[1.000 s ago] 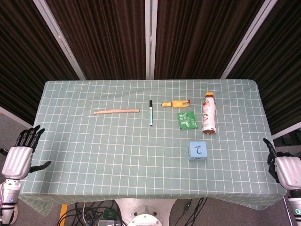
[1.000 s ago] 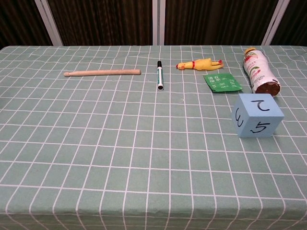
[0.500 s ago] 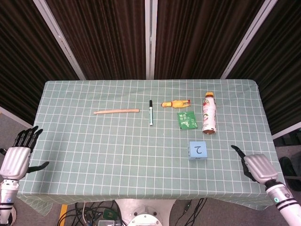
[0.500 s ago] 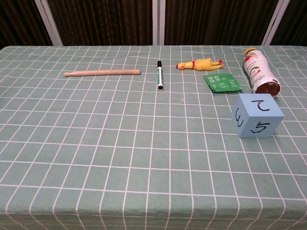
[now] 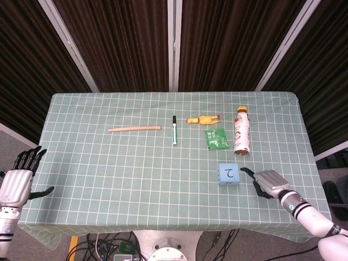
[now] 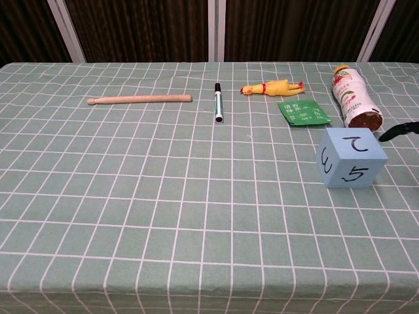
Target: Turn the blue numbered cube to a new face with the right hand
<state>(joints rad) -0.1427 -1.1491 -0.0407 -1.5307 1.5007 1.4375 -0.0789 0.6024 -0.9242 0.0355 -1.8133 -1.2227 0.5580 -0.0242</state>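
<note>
Before me lie a wooden stick (image 5: 134, 129), black marker pen (image 5: 174, 130), yellow rubber chicken (image 5: 203, 119), green sachet (image 5: 216, 138) and toppled drink bottle (image 5: 241, 131).

Out on the table (image 5: 109, 179), the cube (image 5: 229, 174) sits toward the right edge, nearer the front than anything else lying here. Just right of it, close but apart, comes the right hand (image 5: 267, 182), a fingertip (image 6: 397, 131) reaching in beside the cube. Behind the cube lies the bottle (image 5: 242, 130) on its side, running front to back. Left of the bottle, the packet (image 5: 216, 138), and behind that the toy chicken (image 5: 203, 119). Left again, near the middle, the marker (image 5: 174, 129), lying front to back. Further left, the stick (image 5: 134, 129), lying crosswise. The left hand (image 5: 15, 184) hangs off the table's front left corner.
</note>
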